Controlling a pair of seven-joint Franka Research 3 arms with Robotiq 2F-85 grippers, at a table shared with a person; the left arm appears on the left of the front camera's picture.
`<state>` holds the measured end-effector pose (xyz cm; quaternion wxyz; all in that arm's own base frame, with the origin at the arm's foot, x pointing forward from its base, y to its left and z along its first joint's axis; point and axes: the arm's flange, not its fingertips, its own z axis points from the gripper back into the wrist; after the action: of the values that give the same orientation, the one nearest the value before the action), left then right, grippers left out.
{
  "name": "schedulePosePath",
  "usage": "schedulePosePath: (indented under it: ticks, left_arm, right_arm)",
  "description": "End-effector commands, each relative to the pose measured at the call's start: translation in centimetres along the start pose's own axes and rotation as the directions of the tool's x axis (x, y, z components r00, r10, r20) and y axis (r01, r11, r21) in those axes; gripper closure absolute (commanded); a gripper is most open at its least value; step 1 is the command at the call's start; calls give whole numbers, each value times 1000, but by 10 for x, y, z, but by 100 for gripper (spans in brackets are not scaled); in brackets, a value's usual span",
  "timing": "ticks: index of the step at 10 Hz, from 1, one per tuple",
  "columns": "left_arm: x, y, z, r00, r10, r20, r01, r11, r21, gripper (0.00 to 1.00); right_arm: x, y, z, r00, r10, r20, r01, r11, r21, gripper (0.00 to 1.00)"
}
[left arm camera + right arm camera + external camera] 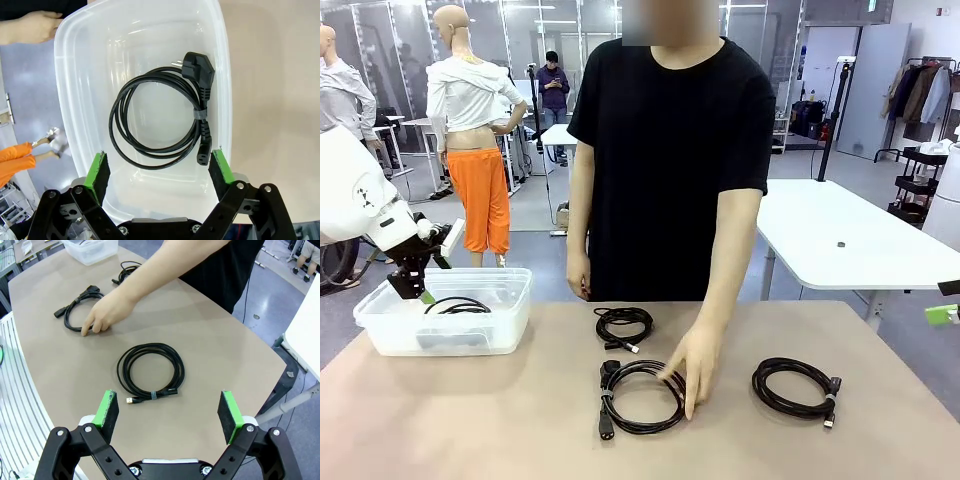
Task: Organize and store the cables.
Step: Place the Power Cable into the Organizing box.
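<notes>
One coiled black cable (160, 120) lies inside the clear plastic bin (380, 335) at the table's left. My left gripper (415, 285) hangs open just above it, holding nothing. Three more coiled cables lie on the table: a small one (623, 325) at the centre back, a larger one (642, 397) with the person's hand (695, 375) resting on its right side, and a third (795, 387) to the right. My right gripper (170, 415) is open and empty off to the right of that right cable (150, 371); one green pad (940, 313) shows at the front view's right edge.
The person stands at the far side, one arm stretched over the table's middle. Bare tan tabletop lies in front of the bin and between the coils. The table's rounded edge (272, 355) is close to the right cable.
</notes>
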<state>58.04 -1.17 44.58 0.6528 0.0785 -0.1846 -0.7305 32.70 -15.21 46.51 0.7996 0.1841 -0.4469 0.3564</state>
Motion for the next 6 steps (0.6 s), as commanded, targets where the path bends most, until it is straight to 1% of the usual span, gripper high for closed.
schedulePosePath:
  ticks: [1, 5, 6]
  left_arm:
    - [-3, -1, 0, 1000, 0, -4, 0, 1000, -1, 0]
    - [0, 0, 0, 1000, 0, 0, 0, 1000, 0, 0]
    - [0, 0, 38, 990, 120, 76, -125, 991, 57, 0]
  right_arm:
    - [0, 4, 0, 1000, -18, -10, 18, 1000, -6, 0]
    - [0, 4, 0, 1000, -18, -10, 18, 1000, -6, 0]
    - [0, 4, 0, 1000, -18, -10, 18, 1000, -6, 0]
